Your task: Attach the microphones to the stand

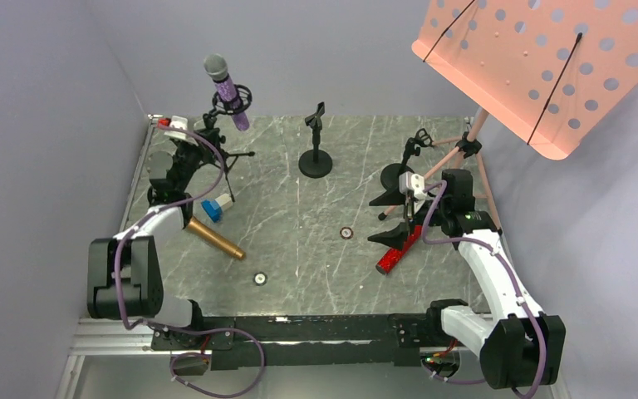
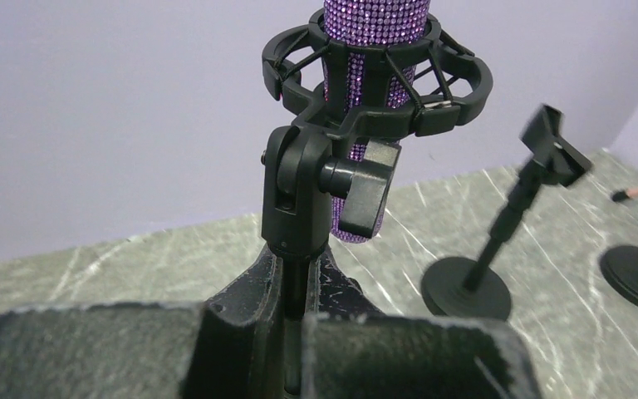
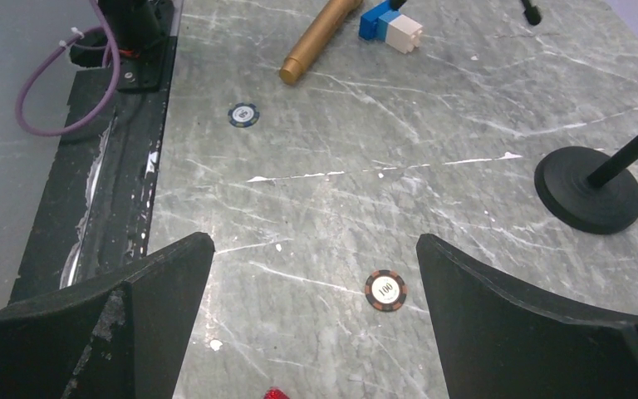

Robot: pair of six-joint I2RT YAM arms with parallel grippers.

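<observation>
The left end effector (image 2: 292, 349) grips the post of the black shock-mount stand (image 2: 299, 191), which holds the purple glitter microphone (image 1: 229, 91). The right end effector (image 3: 314, 245) is wide open well above the table.

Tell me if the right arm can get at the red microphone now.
Probably yes: the right gripper is open not far from the red microphone, and nothing lies between them.

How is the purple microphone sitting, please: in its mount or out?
In. The purple microphone passes through the stand's ring mount, head up, slightly tilted.
</observation>
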